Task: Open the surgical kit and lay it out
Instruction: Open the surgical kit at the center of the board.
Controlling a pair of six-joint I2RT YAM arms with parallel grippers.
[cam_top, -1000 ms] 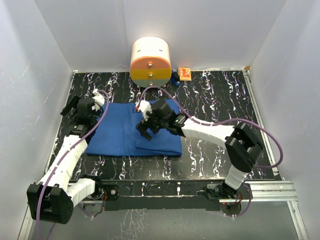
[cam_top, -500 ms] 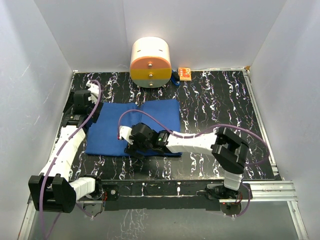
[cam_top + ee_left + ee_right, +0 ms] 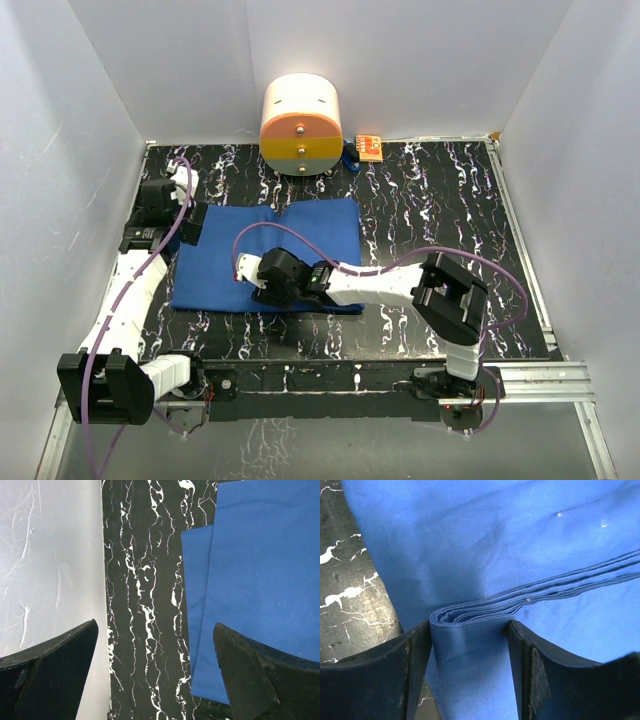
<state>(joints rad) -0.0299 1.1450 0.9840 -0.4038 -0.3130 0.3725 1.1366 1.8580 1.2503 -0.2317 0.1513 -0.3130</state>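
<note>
The surgical kit shows only as a folded royal-blue cloth wrap [image 3: 310, 225] lying flat on the black marbled table; its tray and instruments are hidden. My right gripper [image 3: 262, 290] is at the wrap's near edge. In the right wrist view its fingers [image 3: 415, 670] stand on either side of a thick layered fold of the cloth [image 3: 495, 545], with the gripper [image 3: 470, 630] still closing on that fold. My left gripper [image 3: 190, 222] is open and empty above the table just left of the wrap's far-left corner [image 3: 250, 570]; its midpoint [image 3: 155, 630] is over bare table.
A round cream-and-orange drawer container [image 3: 301, 125] stands at the back wall, with a small orange box [image 3: 368, 147] to its right. White walls enclose the table; the left wall [image 3: 50, 555] is close to my left gripper. A metal rail [image 3: 540, 378] runs along the near right edge.
My right gripper has moved from the wrap's far middle down to its near edge and is closing round the fold. My left gripper has moved a little toward the wrap, away from the left wall.
</note>
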